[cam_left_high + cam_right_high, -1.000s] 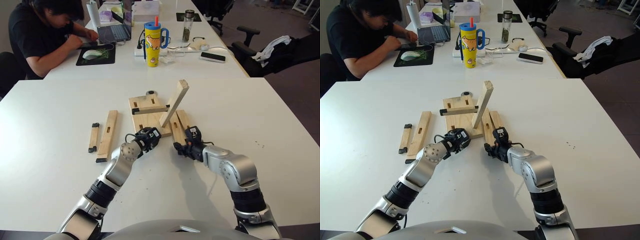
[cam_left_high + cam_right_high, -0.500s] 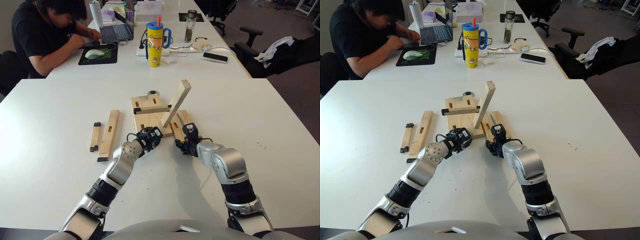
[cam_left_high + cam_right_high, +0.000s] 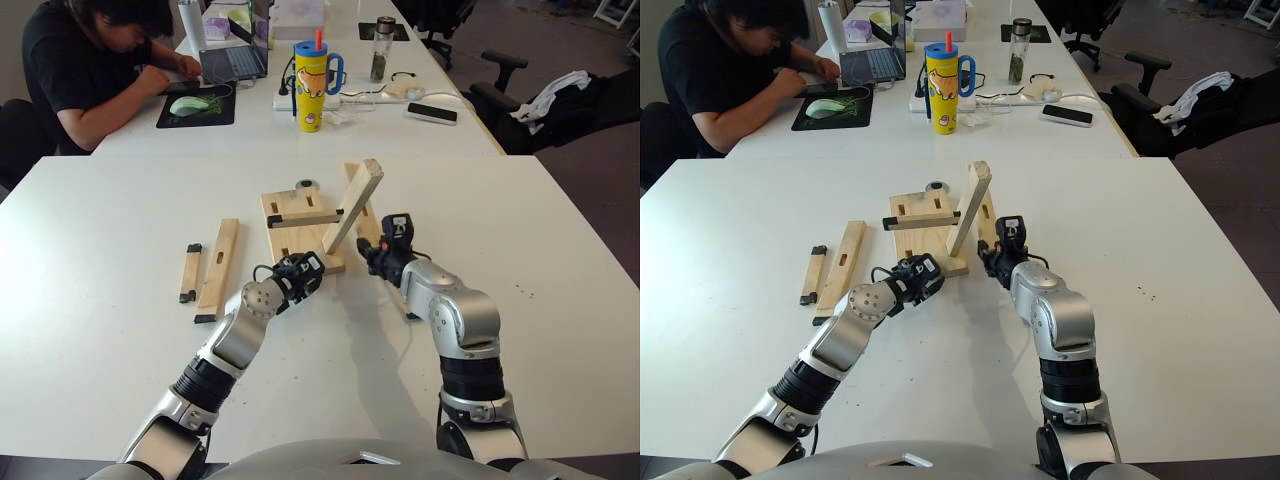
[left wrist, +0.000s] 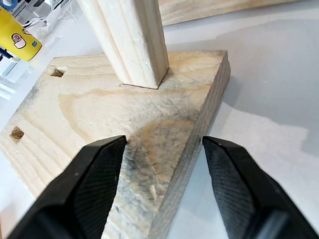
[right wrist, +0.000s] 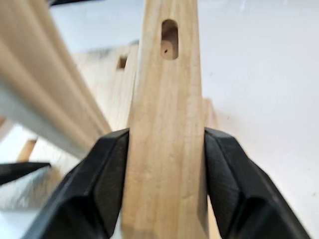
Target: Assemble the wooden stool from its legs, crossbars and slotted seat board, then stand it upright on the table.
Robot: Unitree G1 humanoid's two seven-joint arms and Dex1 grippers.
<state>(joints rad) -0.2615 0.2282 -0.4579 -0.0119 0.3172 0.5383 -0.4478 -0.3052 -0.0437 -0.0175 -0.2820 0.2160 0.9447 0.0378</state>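
The slotted seat board (image 3: 290, 238) lies flat at mid-table. One leg (image 3: 355, 205) stands tilted in its near right corner, and a black-tipped crossbar (image 3: 303, 218) rests across it. My left gripper (image 3: 304, 270) sits at the board's near edge, open, with its fingers (image 4: 99, 179) straddling the board's corner (image 4: 189, 114) below the standing leg (image 4: 134, 40). Just right of the standing leg, my right gripper (image 3: 380, 255) is shut on a slotted leg (image 5: 167, 89). Another leg (image 3: 217, 268) and a short crossbar (image 3: 188, 272) lie left of the board.
A small round part (image 3: 303, 185) sits behind the board. A second table beyond carries a yellow cup (image 3: 312, 85), a phone (image 3: 430, 112) and a laptop, with a person seated at it. Bare tabletop spreads on both sides and in front.
My right gripper has moved forward along the legs lying right of the board and now grips one beside the standing leg. The left arm has stayed put.
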